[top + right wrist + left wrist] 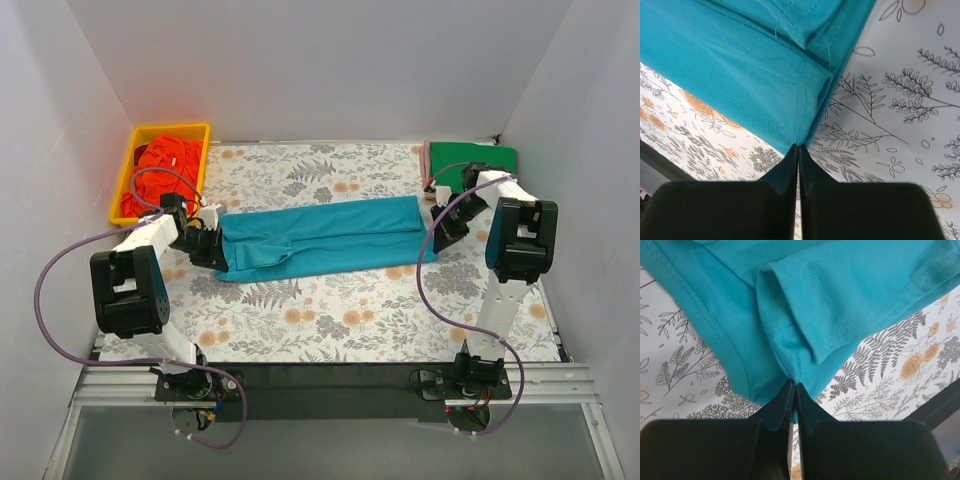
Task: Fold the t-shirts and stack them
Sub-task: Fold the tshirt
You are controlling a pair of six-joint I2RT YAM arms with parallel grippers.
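A teal-blue t-shirt lies folded into a long band across the middle of the floral sheet. My left gripper is shut on its left end; the left wrist view shows the cloth pinched at the fingertips. My right gripper is shut on its right end; the right wrist view shows the hem corner held at the fingertips. A folded bright green t-shirt lies at the back right. Orange-red t-shirts lie crumpled in the yellow bin.
The yellow plastic bin stands at the back left corner. The grey floral sheet covers the table. White walls enclose the left, back and right sides. The arm bases stand at the near edge.
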